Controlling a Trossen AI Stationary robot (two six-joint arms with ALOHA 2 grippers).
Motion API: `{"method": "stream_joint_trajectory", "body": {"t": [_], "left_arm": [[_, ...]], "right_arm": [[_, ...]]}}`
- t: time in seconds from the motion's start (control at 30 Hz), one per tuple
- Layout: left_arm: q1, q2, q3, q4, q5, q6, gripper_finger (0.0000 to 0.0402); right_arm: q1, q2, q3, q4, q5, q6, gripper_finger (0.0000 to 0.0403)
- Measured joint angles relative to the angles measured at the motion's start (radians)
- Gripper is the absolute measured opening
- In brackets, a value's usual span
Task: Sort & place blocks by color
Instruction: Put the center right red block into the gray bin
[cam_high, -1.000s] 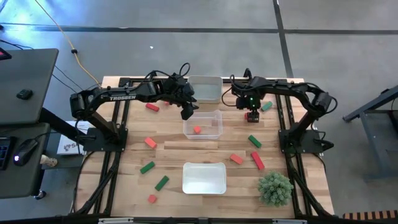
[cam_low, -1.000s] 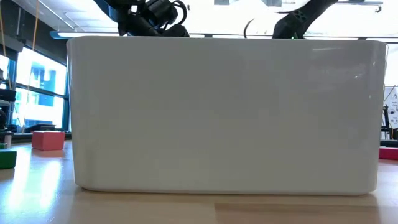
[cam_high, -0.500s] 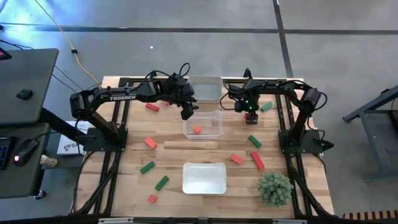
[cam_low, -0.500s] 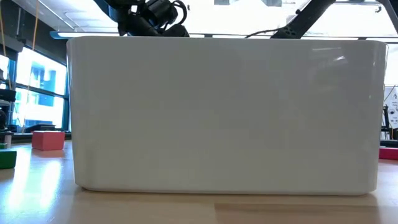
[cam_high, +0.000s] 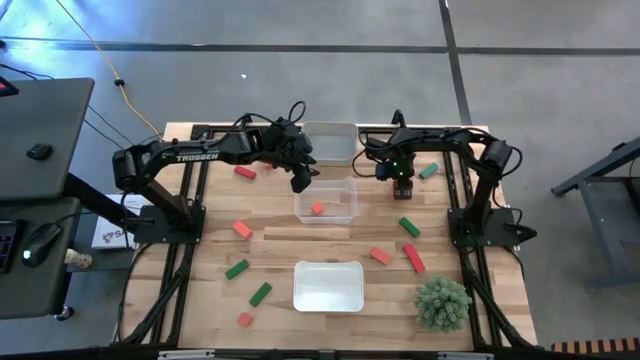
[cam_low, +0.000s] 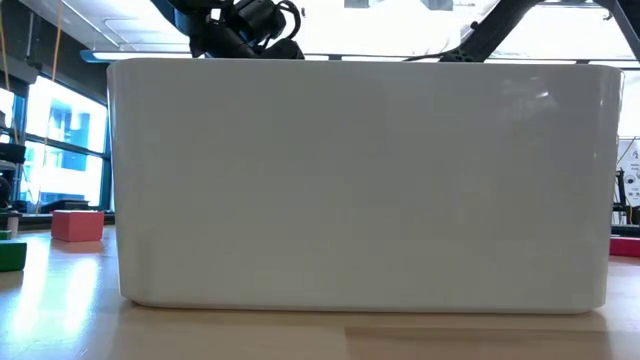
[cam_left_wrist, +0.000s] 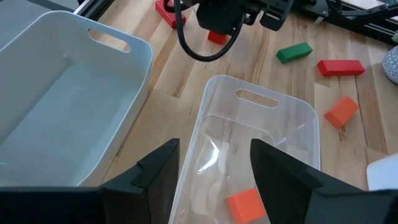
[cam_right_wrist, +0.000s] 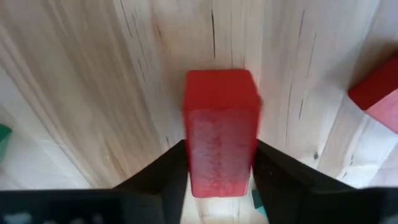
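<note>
My right gripper (cam_right_wrist: 219, 165) clamps a red block (cam_right_wrist: 221, 127) lying flat, long axis running twelve to six between my fingers.

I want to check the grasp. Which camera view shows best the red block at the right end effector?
The right wrist view: the red block is at its centre, fingers at both sides. The high view shows a speck; the low view hides it.

Smooth grey concrete floor (cam_high: 300, 70) crossed by dark seams; yellow cable (cam_high: 100, 55) trailing over it; dark desk (cam_high: 40, 110) beside; bright tall windows (cam_low: 55, 150)
</note>
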Motion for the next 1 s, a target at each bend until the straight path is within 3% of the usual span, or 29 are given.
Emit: {"method": "stream_joint_trajectory", "body": {"t": [0.13, 0.57, 1.0], "left_arm": [[0.000, 0.000, 0.000, 0.000, 0.000, 0.000, 0.0186], [0.000, 0.000, 0.000, 0.000, 0.000, 0.000, 0.0186], [0.000, 0.000, 0.000, 0.000, 0.000, 0.105, 0.0186]], "right_arm": [[0.000, -0.001, 0.000, -0.005, -0.014, 0.042, 0.0105], [0.003, -0.037, 0.000, -0.077, -0.115, 0.208, 0.0105], [0.084, -0.228, 0.000, -0.061, -0.165, 0.484, 0.0105]]}}
